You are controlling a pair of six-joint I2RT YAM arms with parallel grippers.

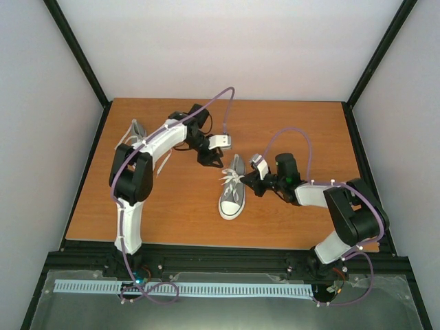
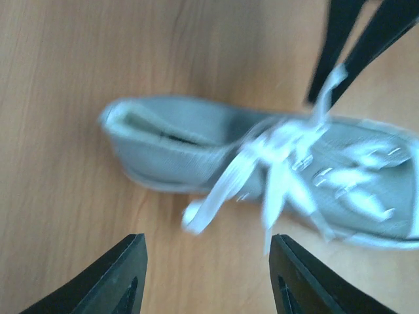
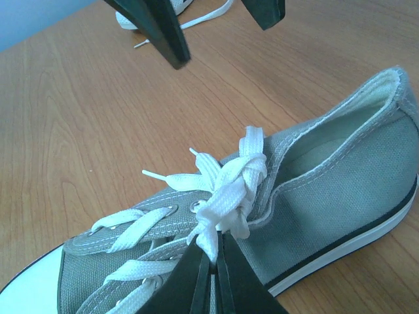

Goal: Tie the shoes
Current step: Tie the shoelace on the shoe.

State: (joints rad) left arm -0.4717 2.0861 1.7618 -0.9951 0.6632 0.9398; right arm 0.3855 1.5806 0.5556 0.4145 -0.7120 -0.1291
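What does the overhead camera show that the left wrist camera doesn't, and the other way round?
Only overhead: a second shoe partly hidden by the left arm, and the toe cap of the centre shoe. Only left wrist: the left tool clearly open, and the right tool pinching the lace. Both: the centre shoe lying on the table.

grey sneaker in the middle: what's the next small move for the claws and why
Probably lower the left claw, open and empty, onto the loose white lace end and pinch it. The right claw is shut on the other lace strand at the bulky knot of the small grey canvas sneaker, so pulling both apart could tighten it.
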